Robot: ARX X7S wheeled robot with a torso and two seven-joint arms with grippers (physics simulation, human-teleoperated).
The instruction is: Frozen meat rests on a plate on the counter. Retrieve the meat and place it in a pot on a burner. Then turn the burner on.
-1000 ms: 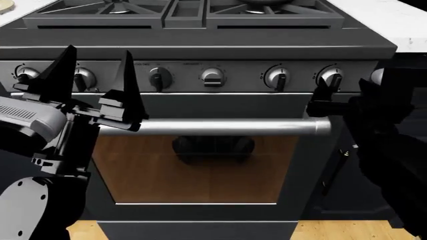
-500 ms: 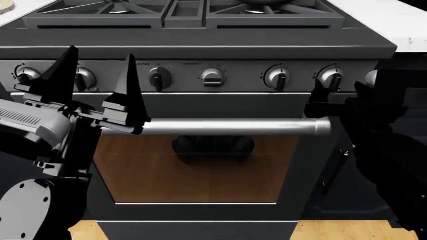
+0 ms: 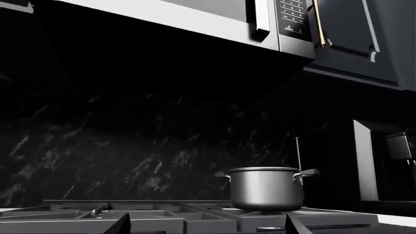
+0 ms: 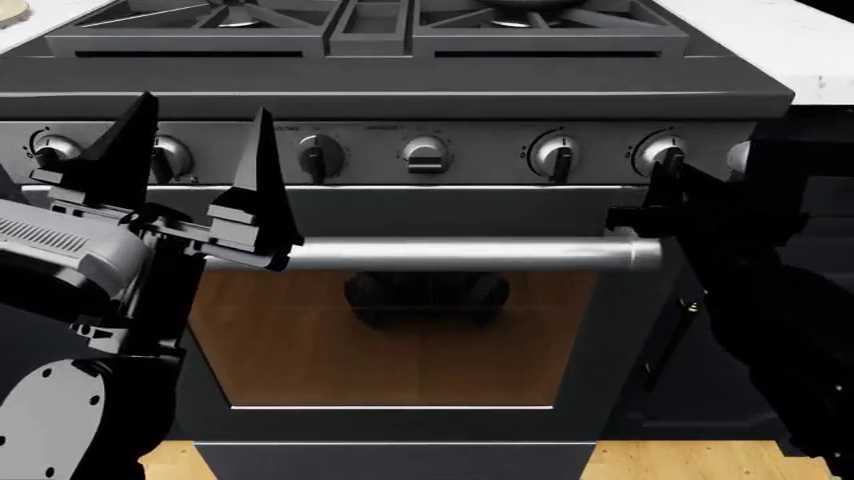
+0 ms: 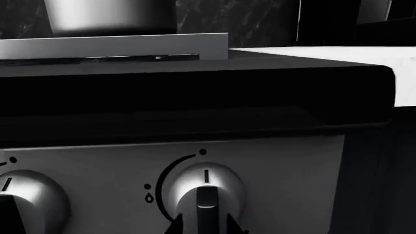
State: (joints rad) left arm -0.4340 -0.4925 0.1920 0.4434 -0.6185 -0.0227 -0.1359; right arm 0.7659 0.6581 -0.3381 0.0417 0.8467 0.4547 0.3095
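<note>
Two grippers face a steel stove: the left gripper (image 4: 187, 150), at the head view's left, spread wide and empty, the right gripper's (image 4: 663, 195) opening unreadable beside the rightmost knob (image 5: 205, 191), with the pot (image 3: 266, 188) on a front burner.

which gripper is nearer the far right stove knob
Right. The right gripper sits directly at the far right knob, its fingertips flanking the knob's grip in the right wrist view. The left gripper hangs open across the panel, by the two leftmost knobs.
</note>
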